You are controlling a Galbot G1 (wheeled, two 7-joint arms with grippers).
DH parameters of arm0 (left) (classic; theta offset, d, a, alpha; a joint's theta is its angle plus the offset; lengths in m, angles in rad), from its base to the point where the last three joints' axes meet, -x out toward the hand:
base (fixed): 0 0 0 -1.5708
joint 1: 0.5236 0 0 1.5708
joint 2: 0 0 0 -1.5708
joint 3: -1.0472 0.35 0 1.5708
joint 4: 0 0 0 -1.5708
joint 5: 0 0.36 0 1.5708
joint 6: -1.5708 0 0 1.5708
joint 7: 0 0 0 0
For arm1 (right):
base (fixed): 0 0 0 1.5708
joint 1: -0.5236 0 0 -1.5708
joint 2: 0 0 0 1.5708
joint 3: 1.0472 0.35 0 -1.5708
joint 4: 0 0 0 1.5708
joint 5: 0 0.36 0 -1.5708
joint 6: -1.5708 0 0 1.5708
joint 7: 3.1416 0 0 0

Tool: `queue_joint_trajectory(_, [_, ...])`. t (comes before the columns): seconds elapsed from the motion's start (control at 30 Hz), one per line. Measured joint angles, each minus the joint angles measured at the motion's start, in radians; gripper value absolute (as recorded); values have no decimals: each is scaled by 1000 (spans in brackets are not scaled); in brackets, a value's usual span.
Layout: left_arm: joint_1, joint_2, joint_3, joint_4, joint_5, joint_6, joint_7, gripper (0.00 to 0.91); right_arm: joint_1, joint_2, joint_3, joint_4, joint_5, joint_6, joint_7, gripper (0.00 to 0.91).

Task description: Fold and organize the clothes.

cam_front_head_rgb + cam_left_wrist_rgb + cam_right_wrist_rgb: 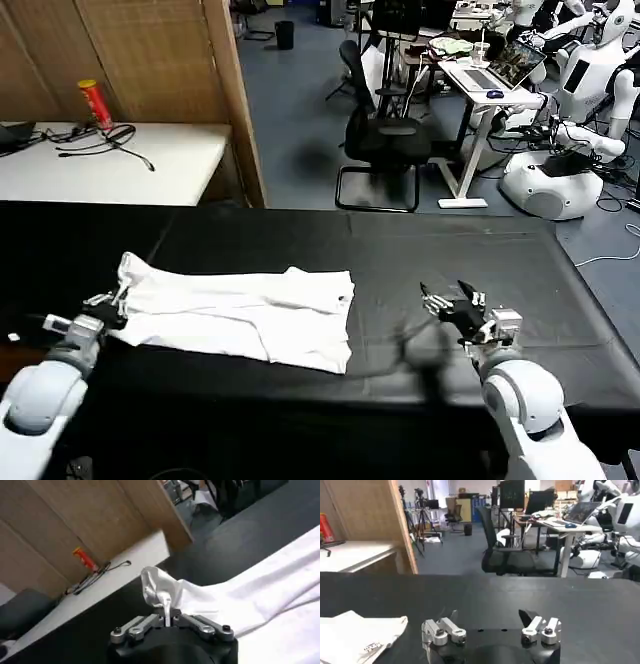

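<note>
The clothes are one white T-shirt [245, 312], folded into a long band and lying flat on the black table [420, 260]. My left gripper [118, 296] sits at the shirt's left end, shut on a pinched-up corner of fabric [155, 587]. In the left wrist view the fingertips [165, 605] meet with cloth bunched over them. My right gripper [447, 300] hovers over bare table to the right of the shirt, open with nothing between its fingers [451, 621]. The right wrist view shows the shirt's right end [360, 636] with a small label.
A white side table [110, 165] behind the left end carries a red can [96, 104] and cables. Beyond the far edge stand an office chair [380, 140], a desk with a laptop [495, 75] and white robots [560, 150].
</note>
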Motion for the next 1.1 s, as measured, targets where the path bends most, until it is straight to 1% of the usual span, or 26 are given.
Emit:
queue_joint_trajectory(0.23, [-43,-103,116,-153,-155,69,-55,0,-40,27,31,19,-37,7,-6,878])
queue_joint_trajectory(0.5, [-111,-231,292,-219,-384,126,-109,0,-96,50,75,36,-61,22,-19,878])
queue_joint_trajectory(0.63, [-133,-289,352,-225,-473,132,-134,0,-113,59,79,38,-70,26,-27,878])
queue_joint_trajectory(0.7, [-142,-321,373,-225,-493,132,-139,0,-115,60,79,39,-71,26,-27,878])
queue_joint_trajectory(0.83, [-155,-379,400,-208,-483,124,-138,0,-114,60,77,40,-71,26,-28,878])
queue_joint_trajectory(1.1, [-169,-447,411,-166,-461,110,-136,0,-110,60,56,31,-78,27,-33,878])
